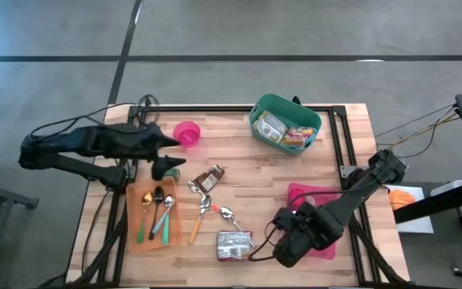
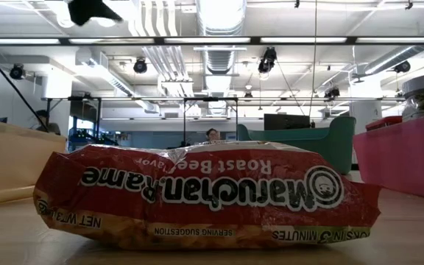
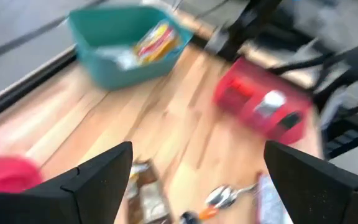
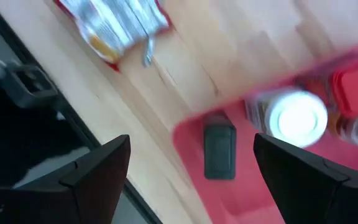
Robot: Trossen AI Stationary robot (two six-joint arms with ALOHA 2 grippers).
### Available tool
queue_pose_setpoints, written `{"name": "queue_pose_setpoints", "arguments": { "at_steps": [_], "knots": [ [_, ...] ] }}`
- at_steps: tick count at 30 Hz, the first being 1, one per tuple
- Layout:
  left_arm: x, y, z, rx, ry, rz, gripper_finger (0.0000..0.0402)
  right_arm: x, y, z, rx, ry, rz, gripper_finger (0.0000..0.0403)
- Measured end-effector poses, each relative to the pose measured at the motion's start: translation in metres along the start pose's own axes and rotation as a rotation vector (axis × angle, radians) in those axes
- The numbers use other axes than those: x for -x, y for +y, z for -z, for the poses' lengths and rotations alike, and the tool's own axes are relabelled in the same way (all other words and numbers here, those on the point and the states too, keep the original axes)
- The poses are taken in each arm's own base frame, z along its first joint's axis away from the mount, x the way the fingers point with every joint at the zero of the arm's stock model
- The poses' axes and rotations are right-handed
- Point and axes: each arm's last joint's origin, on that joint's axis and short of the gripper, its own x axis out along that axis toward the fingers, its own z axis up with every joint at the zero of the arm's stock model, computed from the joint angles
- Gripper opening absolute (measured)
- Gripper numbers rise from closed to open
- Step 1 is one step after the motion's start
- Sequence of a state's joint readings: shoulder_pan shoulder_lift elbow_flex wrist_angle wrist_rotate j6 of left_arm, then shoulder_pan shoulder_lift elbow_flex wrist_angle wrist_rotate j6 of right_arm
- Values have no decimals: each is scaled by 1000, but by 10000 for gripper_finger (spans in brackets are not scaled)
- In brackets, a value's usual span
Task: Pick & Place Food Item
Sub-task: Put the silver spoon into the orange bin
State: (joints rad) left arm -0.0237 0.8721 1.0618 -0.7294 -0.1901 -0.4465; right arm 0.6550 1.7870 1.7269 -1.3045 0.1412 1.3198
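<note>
Open-plan office: exposed ceiling ducts (image 2: 171, 29), strip lights (image 2: 219, 15), teal basket on the table.

Left arm reaches in from the left edge, its gripper (image 1: 169, 155) hanging wide open above the table's left half. Right arm stretches in diagonally from the right, gripper (image 1: 285, 241) spread open, low near the front.

red ramen packet (image 1: 233, 244), lying flat near the table's front edge, just beside the pink tray's (image 1: 299, 195) left edge. crinkled wrapper, white lettering reading upside down in the low view (image 2: 205, 195), yellow strip along its lower seam. sealed, slightly puffed. held by no tool. also visible from the right wrist (image 4: 114, 25), silvery and red on the wood.
</note>
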Motion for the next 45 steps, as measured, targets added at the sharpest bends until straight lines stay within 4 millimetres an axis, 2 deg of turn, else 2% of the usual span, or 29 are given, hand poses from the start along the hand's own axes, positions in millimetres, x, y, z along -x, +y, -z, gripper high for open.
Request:
{"name": "queue_pose_setpoints", "arguments": {
  "at_steps": [6,13,15,19,26,30,33,36,40,45],
  "knots": [
    [-33,9,2,-9,159,-39,367,16,0,-20,-26,-221,9,338],
    [-66,26,6,-3,321,-129,367,38,-12,-36,-119,-509,124,338],
    [-72,30,8,9,353,-144,367,42,-13,-42,-86,-562,142,338],
    [-73,34,8,51,365,-159,367,42,-18,-64,70,-554,195,338],
    [-54,39,7,155,359,-130,367,34,-35,-129,383,-449,149,338],
    [-43,42,17,163,384,-139,367,29,-55,-163,445,-406,78,338],
    [-42,46,29,169,412,-140,367,26,-67,-181,419,-396,32,338],
    [-44,49,43,216,469,-150,367,16,-74,-191,346,-384,-18,338],
    [-45,53,55,253,519,-182,367,-3,-75,-189,275,-325,-54,338],
    [-46,55,59,249,532,-186,367,-40,-58,-178,237,-227,-57,338]
  ]
}}
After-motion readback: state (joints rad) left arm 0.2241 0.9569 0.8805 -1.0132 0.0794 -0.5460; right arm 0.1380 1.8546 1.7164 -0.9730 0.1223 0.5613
